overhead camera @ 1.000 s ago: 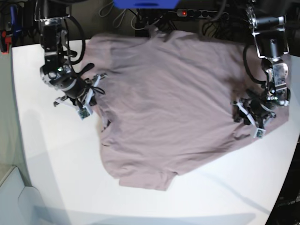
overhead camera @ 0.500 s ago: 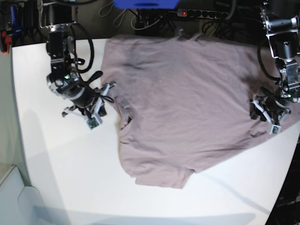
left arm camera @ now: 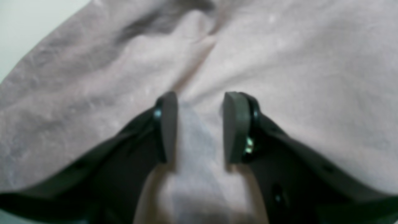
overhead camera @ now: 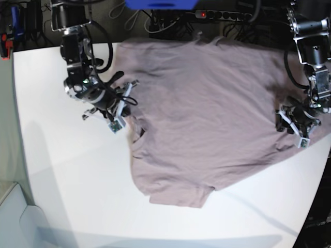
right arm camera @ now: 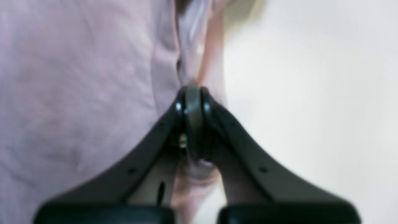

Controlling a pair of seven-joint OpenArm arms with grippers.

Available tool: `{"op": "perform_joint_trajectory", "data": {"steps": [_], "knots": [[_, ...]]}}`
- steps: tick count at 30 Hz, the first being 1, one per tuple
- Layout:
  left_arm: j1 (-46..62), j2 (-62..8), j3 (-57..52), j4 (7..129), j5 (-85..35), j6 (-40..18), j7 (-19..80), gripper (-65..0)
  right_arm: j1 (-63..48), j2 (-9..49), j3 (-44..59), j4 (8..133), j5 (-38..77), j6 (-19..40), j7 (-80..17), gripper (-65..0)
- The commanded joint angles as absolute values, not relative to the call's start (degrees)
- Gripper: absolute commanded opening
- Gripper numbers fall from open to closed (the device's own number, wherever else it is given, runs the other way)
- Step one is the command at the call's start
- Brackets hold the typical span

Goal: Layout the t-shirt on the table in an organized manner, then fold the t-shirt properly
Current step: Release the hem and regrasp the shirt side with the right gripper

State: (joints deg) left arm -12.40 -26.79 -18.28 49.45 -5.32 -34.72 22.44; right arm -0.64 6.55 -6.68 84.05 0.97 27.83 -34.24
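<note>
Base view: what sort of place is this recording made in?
Probably a lab or workshop bench, not a home. A bare white table holds only the t-shirt, two robot arms stand at its sides, and a power strip with tangled cables runs behind.

t-shirt [overhead camera: 207, 108]: far edge droops past the table [overhead camera: 67, 181] rim, hidden; right side runs off the base frame | both wrist views blurred; cloth weave unreadable

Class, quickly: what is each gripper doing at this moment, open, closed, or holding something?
Left gripper: pads apart, part open over the t-shirt.
Right gripper: shut but empty, just over the t-shirt's edge beside the bare table.
</note>
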Motion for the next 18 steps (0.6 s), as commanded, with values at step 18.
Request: {"op": "perform_joint_trajectory", "data": {"steps": [18], "knots": [[-12.79,-27.47,-18.33,49.54,-3.21,-34.07,24.66,-40.4,-1.63,9.36,6.64,86.81,-3.56,27.56,-42.15,-65.0]]}}
